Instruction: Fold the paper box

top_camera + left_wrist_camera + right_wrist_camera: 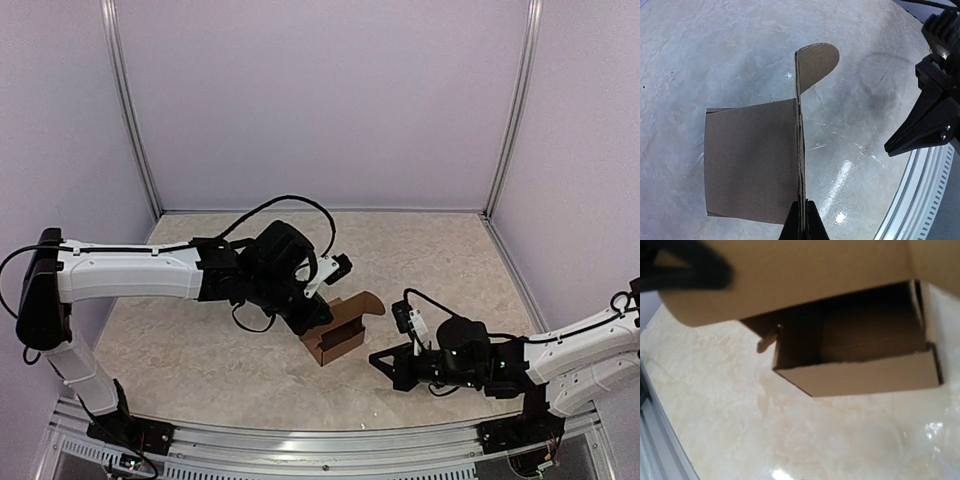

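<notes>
The paper box (340,332) is brown cardboard and stands half-formed in the middle of the table, its lid raised and ending in a rounded flap (368,301). My left gripper (317,318) comes from the left and is shut on the box's upright lid panel. In the left wrist view its fingertips (802,220) pinch the panel's edge (800,150), with the box wall (752,160) to the left. My right gripper (376,358) is shut and empty, a short way to the right of the box, pointing at it. The right wrist view looks into the box's open cavity (855,340); its own fingers do not show.
The marble-patterned tabletop (200,350) is enclosed by pale walls with metal corner posts (130,110). An aluminium rail (320,440) runs along the near edge. My right gripper (922,127) shows dark at the right of the left wrist view.
</notes>
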Action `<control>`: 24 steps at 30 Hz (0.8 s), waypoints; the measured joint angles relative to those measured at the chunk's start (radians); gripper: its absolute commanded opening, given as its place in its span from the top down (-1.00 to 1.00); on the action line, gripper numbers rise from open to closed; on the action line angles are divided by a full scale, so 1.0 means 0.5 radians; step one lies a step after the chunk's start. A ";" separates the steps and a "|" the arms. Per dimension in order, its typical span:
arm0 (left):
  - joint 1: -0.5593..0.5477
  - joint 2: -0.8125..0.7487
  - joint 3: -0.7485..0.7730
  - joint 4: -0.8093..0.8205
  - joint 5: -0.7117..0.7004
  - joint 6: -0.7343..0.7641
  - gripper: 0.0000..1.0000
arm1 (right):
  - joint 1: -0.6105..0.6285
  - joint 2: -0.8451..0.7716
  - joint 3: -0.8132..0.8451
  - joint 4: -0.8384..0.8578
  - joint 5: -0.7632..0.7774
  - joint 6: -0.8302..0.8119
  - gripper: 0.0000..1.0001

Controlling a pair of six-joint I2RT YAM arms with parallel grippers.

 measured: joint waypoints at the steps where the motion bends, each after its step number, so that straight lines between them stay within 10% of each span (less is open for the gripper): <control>1: 0.004 -0.001 -0.001 0.001 -0.019 -0.038 1.00 | 0.008 0.021 0.010 0.014 0.007 -0.016 1.00; 24: 0.004 0.096 -0.146 0.299 -0.163 -0.389 1.00 | 0.027 0.304 0.224 0.145 0.281 -0.117 1.00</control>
